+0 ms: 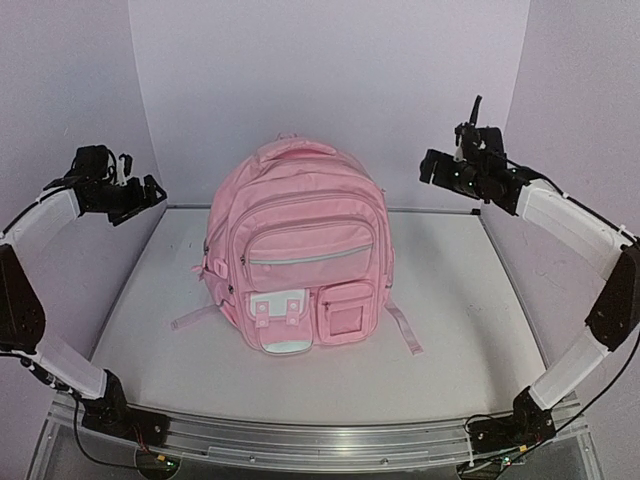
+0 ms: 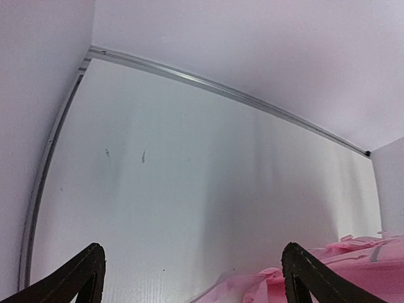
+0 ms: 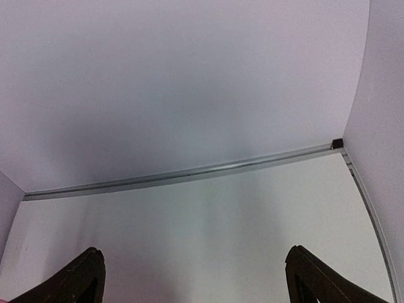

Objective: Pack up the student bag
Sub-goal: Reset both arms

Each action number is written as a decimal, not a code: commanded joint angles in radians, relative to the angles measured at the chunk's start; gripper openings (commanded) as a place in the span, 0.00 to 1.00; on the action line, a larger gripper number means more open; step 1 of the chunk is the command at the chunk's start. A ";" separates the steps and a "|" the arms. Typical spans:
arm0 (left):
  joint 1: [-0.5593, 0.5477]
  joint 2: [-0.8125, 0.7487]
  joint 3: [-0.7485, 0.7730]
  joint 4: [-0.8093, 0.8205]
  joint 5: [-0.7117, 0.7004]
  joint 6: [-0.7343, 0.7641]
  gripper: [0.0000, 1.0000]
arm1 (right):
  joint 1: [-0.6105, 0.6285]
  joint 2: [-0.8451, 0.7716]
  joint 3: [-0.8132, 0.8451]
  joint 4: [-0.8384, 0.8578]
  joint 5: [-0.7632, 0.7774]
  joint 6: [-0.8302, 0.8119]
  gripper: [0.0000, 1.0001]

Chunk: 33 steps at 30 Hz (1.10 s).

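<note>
Top view faces the bag (image 1: pixel 300 250) from above; both wrist views overlook the tabletop (image 2: pixel 189 189) behind it

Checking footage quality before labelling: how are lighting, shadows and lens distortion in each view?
Top external: soft, even light; the student bag sharp, faint shadow at its base on the table. Left wrist: the back rail bows from lens distortion; bag edge blurred. Right wrist: rail curved too; a dim grey patch on the back wall.

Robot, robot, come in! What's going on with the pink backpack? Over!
Left gripper open, empty, raised off to the side. Right gripper open, empty, raised too. Pink backpack upright on the table, untouched. Nothing blocking it.
</note>
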 commanded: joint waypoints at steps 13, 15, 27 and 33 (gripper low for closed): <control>0.001 -0.475 -0.310 0.036 -0.391 0.039 1.00 | -0.273 -0.476 -0.647 0.469 -0.059 -0.090 0.98; 0.000 -0.534 -0.353 0.042 -0.406 0.056 1.00 | -0.274 -0.557 -0.722 0.531 -0.041 -0.113 0.98; 0.001 -0.596 -0.430 0.024 -0.424 0.019 1.00 | -0.274 -0.727 -0.959 0.640 -0.027 -0.130 0.98; 0.001 -0.603 -0.437 0.027 -0.406 0.019 1.00 | -0.273 -0.735 -0.955 0.642 -0.025 -0.138 0.98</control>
